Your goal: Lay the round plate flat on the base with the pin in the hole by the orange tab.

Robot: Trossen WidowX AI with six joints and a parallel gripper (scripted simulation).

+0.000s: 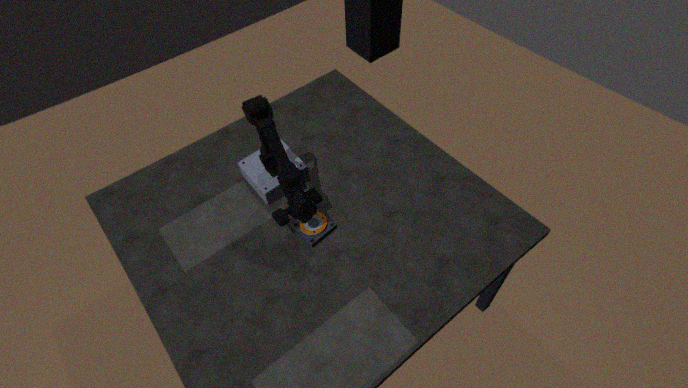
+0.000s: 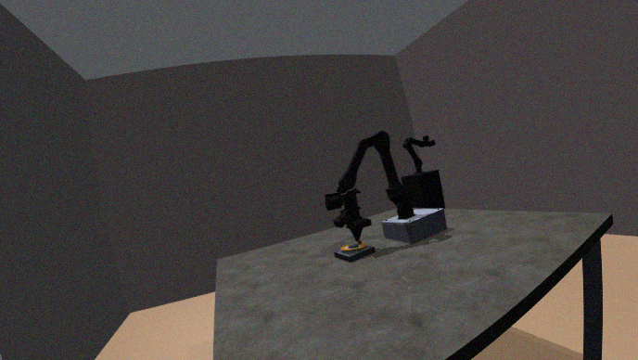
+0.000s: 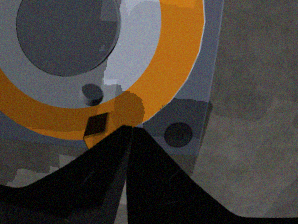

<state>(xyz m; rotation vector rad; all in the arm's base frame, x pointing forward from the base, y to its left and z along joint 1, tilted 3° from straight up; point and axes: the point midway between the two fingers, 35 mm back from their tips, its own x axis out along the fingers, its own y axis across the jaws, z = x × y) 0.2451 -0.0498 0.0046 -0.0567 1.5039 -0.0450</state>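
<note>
One gripper (image 1: 309, 220) (image 2: 358, 242) (image 3: 131, 136), its two fingertips together on nothing, points down at the near rim of one round plate (image 1: 303, 229) (image 2: 345, 249) (image 3: 182, 55) (contact I cannot tell), which sits on one square base (image 1: 313, 243) (image 2: 351, 258) (image 3: 212, 55).

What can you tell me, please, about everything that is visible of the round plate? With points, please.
The round plate (image 1: 320, 231) (image 2: 345, 249) (image 3: 182, 50) has a broad orange outer ring around a pale grey inner ring, both smooth-looking. It sits around a thick grey post on a dark square base. Near the closed gripper tips, its inner ring has a small dark round hole, with a black square mark on the orange ring, nearer the tips. Whether the tips touch it, or it lies fully flat, I cannot tell.
</note>
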